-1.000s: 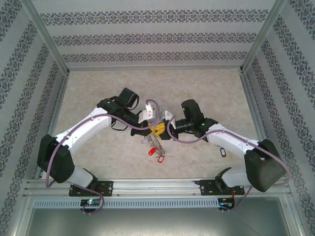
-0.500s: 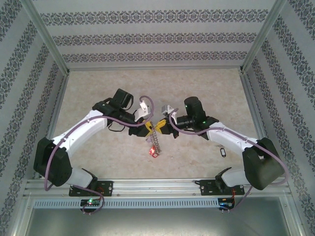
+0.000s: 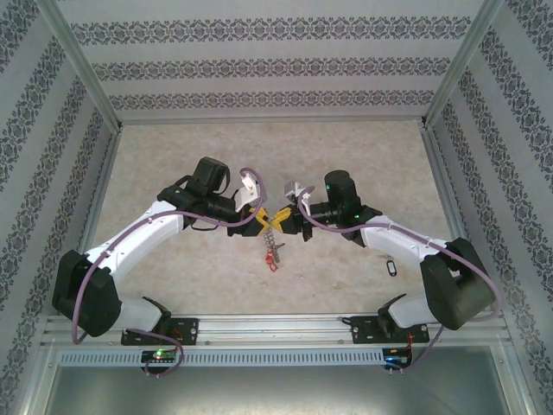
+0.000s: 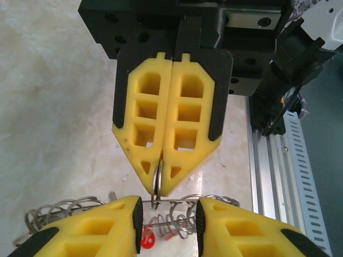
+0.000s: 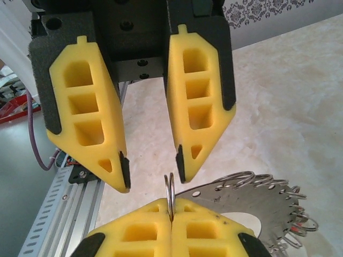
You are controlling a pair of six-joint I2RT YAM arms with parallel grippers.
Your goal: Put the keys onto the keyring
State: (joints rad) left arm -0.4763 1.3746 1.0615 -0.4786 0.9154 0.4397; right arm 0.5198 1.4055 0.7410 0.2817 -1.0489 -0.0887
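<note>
Grippers nose to nose over the middle of the worktop (image 3: pixel 173 156).
The right gripper (image 4: pixel 157 184) has its jaws clenched on a thin loop of the keyring (image 5: pixel 246 201). The left gripper (image 5: pixel 153 176) faces that loop with jaws released, and red-tagged keys (image 3: pixel 273 259) hang below.

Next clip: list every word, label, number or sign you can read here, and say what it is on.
Red key tag: a white mark, perhaps digits, too blurred to read.
Black key tag: too small to tell whether it bears any text.
Keyring: bare metal, no engraving that I can make out.
Nothing else here reads as a word, brand or number.
</note>
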